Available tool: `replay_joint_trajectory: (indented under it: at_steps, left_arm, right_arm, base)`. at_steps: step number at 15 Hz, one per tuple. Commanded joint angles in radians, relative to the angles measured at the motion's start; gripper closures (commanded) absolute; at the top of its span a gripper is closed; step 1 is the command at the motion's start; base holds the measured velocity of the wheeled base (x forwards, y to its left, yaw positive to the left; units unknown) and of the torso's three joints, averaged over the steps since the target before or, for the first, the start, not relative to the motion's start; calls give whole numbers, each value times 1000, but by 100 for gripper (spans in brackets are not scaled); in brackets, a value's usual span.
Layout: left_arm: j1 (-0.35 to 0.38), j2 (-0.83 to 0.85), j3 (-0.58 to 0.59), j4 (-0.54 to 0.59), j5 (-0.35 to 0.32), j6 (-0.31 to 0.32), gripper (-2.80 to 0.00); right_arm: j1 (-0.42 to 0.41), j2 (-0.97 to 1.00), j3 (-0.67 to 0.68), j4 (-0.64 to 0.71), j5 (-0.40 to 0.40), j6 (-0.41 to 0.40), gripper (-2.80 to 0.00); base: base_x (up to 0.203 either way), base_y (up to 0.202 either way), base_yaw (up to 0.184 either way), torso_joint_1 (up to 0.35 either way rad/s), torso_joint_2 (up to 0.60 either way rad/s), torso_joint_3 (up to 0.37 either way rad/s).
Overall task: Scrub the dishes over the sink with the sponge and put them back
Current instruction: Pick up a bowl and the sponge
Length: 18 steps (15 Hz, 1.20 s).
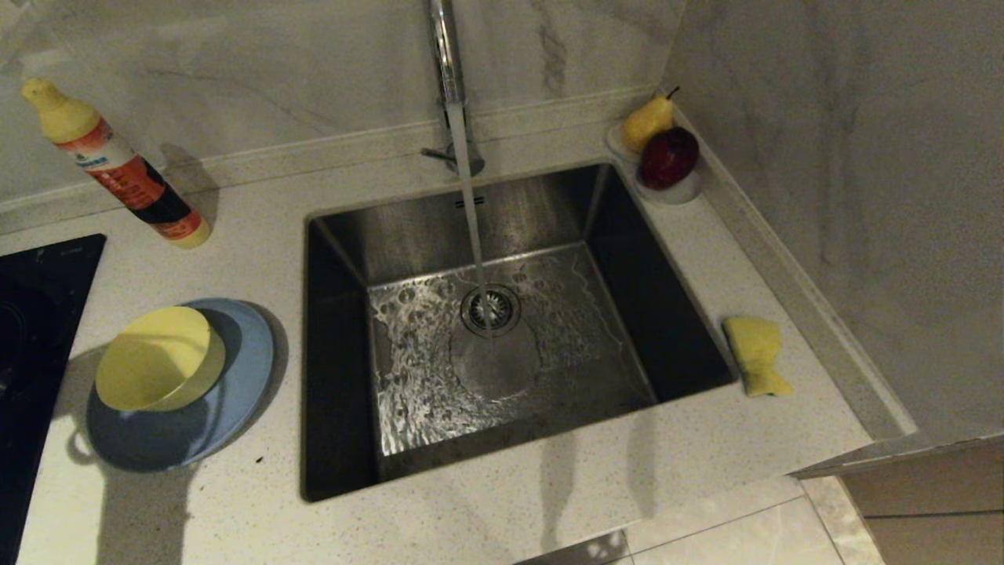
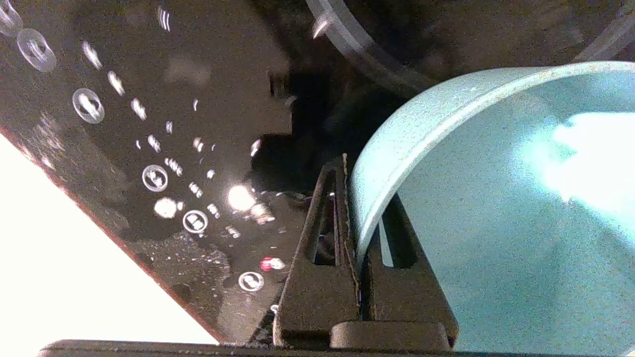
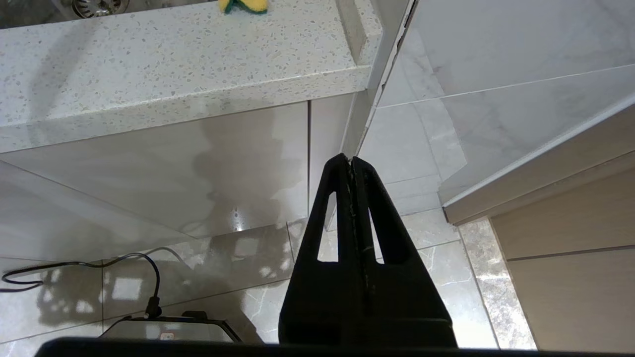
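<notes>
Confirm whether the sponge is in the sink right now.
No: the sponge lies on the countertop right of the sink.

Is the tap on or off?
On. A stream falls from the tap onto the drain, and water ripples across the sink floor.

The teal bowl (image 2: pixel 496 223) runs off the left wrist view's edge; the tap (image 1: pixel 447 71) loses its top; the black hob (image 1: pixel 31 329) is cropped.
</notes>
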Motion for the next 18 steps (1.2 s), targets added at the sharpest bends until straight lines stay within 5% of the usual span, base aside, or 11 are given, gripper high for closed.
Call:
replay_joint_trajectory:
  at_steps: [1,8,11,18]
  left_arm:
    - [5,-99,-59,0,-4,-19,0]
    - [-55,-242,-413,-7,-113,-55,0]
    - [-233,-264,-523,-2,-113,-55,0]
    - [-769,-297,-565,12,-79,39,0]
  right_arm:
    - [1,-1,0,0,0,-1,0]
    - [1,-1,0,0,0,-1,0]
    - [1,-1,0,0,0,-1,0]
    - [1,-1,0,0,0,-1,0]
  base:
    - [0,0,0,0,0,0]
    - [0,0,0,0,0,0]
    - [0,0,0,0,0,0]
    - [0,0,0,0,0,0]
